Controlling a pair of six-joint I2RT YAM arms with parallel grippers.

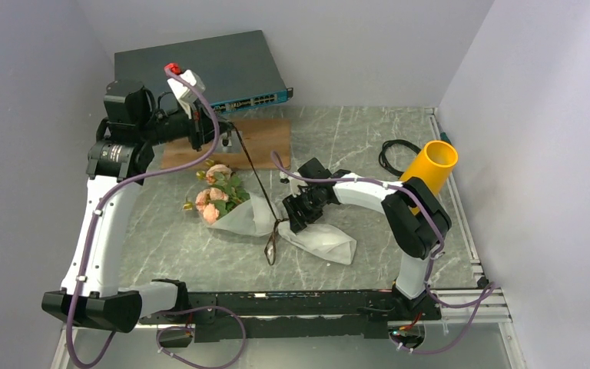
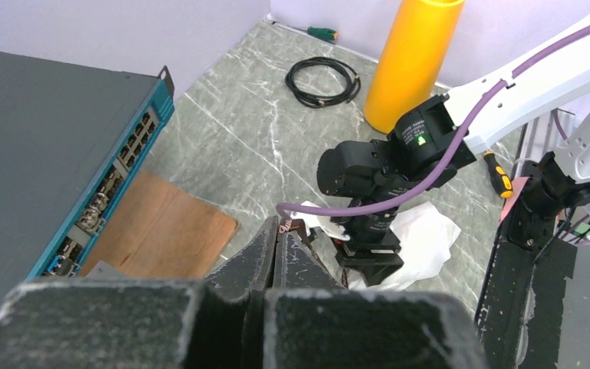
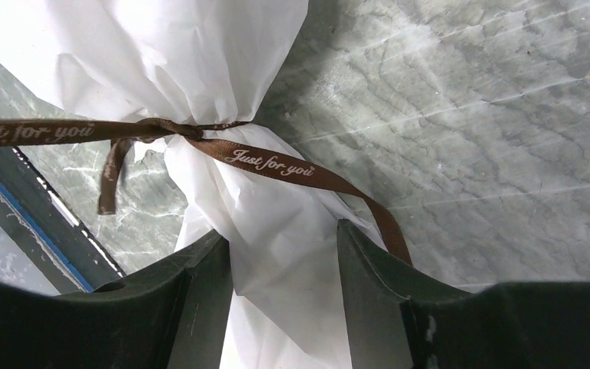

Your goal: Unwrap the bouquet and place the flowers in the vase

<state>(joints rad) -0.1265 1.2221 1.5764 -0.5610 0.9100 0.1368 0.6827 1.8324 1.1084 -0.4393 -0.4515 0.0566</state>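
I'm watching the left tool (image 2: 276, 231) pinching the brown ribbon (image 3: 276, 167) taut, with the right tool (image 3: 280, 231) half open around the bouquet's paper wrap. It's lying mid-worktop (image 1: 353, 146), and the vase (image 1: 432, 167) is standing far right.

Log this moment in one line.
left fingers: shut on ribbon, taut | right fingers: half open around bouquet paper | flowers: wrapped, outside vase

Left arm (image 1: 104, 223) high, right arm (image 1: 369, 187) low.
My black left gripper (image 2: 278, 231), reaching far and raised, is pinched tight on thin brown ribbon (image 3: 276, 167); my black right gripper (image 3: 284, 238), wrist bent down, is half open around the paper-wrapped bouquet (image 1: 250, 219).
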